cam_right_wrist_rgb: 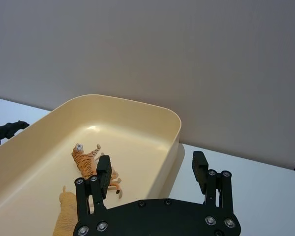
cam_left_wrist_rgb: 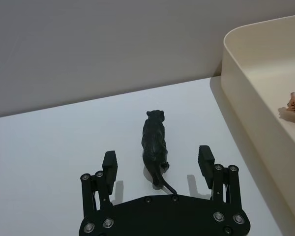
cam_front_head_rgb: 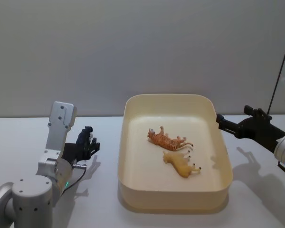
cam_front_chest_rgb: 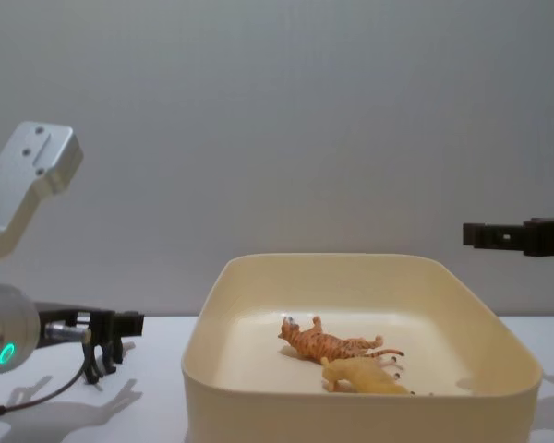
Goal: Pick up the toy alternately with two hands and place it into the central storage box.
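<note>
Two toy animals already lie on their sides inside the central storage box (cam_front_head_rgb: 128, 156): an orange striped tiger (cam_front_head_rgb: 167, 139) toward the far middle and a pale yellow animal (cam_front_head_rgb: 181, 166) just nearer and to its right. The box sits mid-table on a plain white table (cam_front_head_rgb: 19, 142), with a bare grey wall (cam_front_head_rgb: 133, 47) close behind.

The left gripper (cam_left_wrist_rgb: 157, 161) is low over the table to the left of the box, its fingers (cam_left_wrist_rgb: 110, 165) spread wide apart and holding nothing. A black panther toy (cam_left_wrist_rgb: 154, 143) stands on the table between them, head pointing away toward the wall, tail toward the gripper's base; neither finger touches it. The toy is well clear of the box's left wall.

The right gripper (cam_right_wrist_rgb: 151, 169) hangs above the box's right rim, its fingers also parted and empty. One finger is over the box interior near the tiger and the other over the table outside.
</note>
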{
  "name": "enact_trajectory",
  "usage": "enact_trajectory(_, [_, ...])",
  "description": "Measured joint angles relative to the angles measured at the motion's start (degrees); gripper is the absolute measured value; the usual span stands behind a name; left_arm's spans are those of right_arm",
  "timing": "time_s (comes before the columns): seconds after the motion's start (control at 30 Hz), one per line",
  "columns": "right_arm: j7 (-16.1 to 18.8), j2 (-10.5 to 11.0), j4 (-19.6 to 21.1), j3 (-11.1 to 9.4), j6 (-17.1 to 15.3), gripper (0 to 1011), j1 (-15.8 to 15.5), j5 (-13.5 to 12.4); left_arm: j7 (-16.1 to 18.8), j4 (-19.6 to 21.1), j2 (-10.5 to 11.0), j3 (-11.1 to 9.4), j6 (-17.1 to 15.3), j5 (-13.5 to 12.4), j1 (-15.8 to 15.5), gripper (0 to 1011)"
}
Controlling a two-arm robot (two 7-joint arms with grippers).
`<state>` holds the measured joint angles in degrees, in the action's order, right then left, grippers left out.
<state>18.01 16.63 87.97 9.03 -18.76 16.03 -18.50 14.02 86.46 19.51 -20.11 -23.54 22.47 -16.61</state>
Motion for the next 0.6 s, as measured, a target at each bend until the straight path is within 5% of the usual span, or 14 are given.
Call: enact_trajectory(0.6, [0.0, 0.0, 0.0, 0.0, 0.0, 1001, 0.0, 0.0, -4.0, -11.6, -3.6, 0.7, 3.5, 1.7, -5.2, 1001])
